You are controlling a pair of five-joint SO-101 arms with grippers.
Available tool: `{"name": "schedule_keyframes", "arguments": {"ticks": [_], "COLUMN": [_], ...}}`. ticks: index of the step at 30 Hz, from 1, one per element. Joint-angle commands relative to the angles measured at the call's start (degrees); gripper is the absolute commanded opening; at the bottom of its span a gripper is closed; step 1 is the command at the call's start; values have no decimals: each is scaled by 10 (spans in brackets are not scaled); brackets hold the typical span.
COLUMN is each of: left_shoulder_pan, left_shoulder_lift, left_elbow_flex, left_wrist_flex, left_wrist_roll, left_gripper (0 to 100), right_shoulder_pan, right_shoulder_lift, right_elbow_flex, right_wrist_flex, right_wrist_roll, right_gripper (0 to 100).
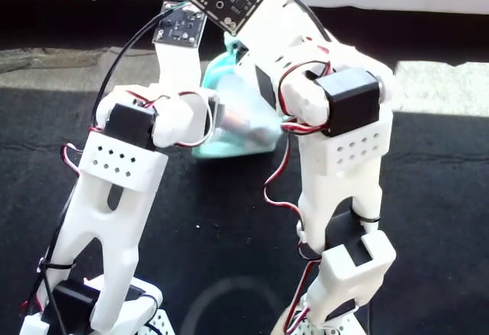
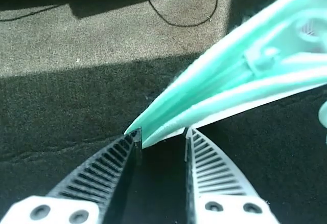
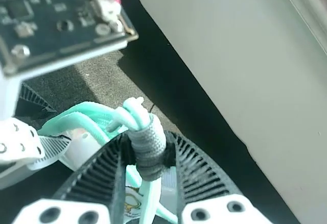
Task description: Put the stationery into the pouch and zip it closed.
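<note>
High view: mint-green pouch sits up between the wrists of the two arms, over the dark table mat, far side from the arm bases; part of its side looks translucent, contents not readable. Whether its underside touches the mat, cannot tell. Left wrist view: left gripper at the pouch's tapered end; jaws a narrow way apart, and the flat end spans from one tip to the other, so I judge it just beyond the tips, not yet pinched. Pouch runs away from the tips in long soft folds with raised seams along its length. Right wrist view: right gripper closed on the zip pull, a grey woven sleeve on a loop of mint cord, held mid-sleeve between the ribbed pads. Handling, as judgement: light, limp body, will sag and bunch rather than resist, so the zip likely runs only if the fabric is kept taut between two holds. Woven sleeve looks grippy and is the right place to draw from; the smooth end seam is the likelier spot to slip, and a deep hold there would be safer. Nothing here looks fragile; the cord may twist under pull.
</note>
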Motion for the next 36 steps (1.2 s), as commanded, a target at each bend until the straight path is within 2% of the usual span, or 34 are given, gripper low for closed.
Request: {"name": "schedule_keyframes", "arguments": {"ticks": [1, 7, 16, 21, 28, 31, 36], "left_shoulder_pan": [5, 6, 6, 7, 5, 2, 2], "left_shoulder_lift": [-18, -58, -51, -57, -58, -58, -58], "left_elbow_flex": [-7, -9, -9, -10, -29, -31, -31], "left_wrist_flex": [3, -39, -84, -76, -9, -29, -73], "left_wrist_roll": [0, -1, -3, -81, -198, -237, -243], "left_gripper": [153, 154, 164, 221, 224, 224, 224], "right_shoulder_pan": [-9, -8, 16, 19, 19, 20, 20], "right_shoulder_lift": [-1, -1, -4, -6, -7, -7, -7], "right_elbow_flex": [-22, -21, -21, -21, -22, -22, -22], "right_wrist_flex": [4, 19, 22, 22, 23, 23, 23], "right_wrist_roll": [-9, -9, -9, -9, -9, -9, -9], "right_gripper": [5, 5, 5, 5, 5, 5, 5]}}
